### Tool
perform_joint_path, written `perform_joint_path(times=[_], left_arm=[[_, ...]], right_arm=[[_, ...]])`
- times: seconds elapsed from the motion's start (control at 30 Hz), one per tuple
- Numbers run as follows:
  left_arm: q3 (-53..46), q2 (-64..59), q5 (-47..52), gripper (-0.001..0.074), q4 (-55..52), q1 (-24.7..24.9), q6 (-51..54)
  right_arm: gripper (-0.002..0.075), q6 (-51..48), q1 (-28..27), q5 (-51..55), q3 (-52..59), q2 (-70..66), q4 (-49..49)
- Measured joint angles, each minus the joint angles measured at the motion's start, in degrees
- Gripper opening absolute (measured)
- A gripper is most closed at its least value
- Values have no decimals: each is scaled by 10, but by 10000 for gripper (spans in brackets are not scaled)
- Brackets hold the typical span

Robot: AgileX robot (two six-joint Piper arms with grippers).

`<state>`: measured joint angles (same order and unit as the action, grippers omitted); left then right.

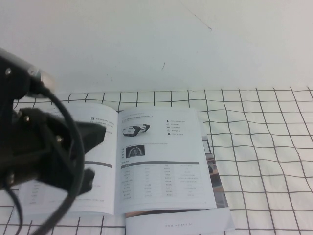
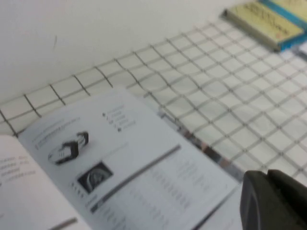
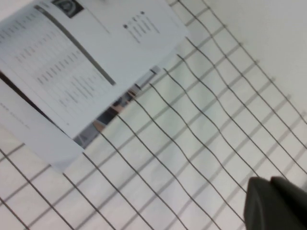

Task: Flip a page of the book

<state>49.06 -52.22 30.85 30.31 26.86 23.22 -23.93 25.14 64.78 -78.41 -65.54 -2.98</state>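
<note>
The book [image 1: 98, 196] lies open on the grid cloth. Its right-hand sheet is the page [image 1: 161, 161], lying flat, with a black low vehicle, a small dark photo and a grey-barred table. The page also shows in the left wrist view [image 2: 120, 177] and the right wrist view [image 3: 81, 62]. My left arm [image 1: 44, 152] hangs over the book's left sheet and hides much of it. My left gripper [image 2: 271, 199] is shut and empty, raised above the book's left sheet. My right gripper [image 3: 276, 203] is shut and empty, over bare cloth to the right of the book; it is out of the high view.
The black-lined grid cloth [image 1: 264, 147] stretches to the right of the book. Lower sheets with coloured print [image 1: 215, 166] stick out past the page's right and front edges. A yellow and blue flat box [image 2: 266, 21] lies far off on the cloth. A white wall stands behind.
</note>
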Motion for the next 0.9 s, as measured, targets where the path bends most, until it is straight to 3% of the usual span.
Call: perform_joint_path(times=[0.2,0.37,0.53,0.9], left_arm=[[11,68,146,-3,-197,0,-136],[-29,176,138,-3,-360,0,-269],[-91,284,83,-3,-455,0,-364],[-260,413,-76,-3,-471,0,-379]], right_arm=[[1,78,0,70,0,135,-120],[1,122,0,74,22,256,-154],[1,146,-1,62,122,365,-158],[1,151,-1,-218,477,546,-39]])
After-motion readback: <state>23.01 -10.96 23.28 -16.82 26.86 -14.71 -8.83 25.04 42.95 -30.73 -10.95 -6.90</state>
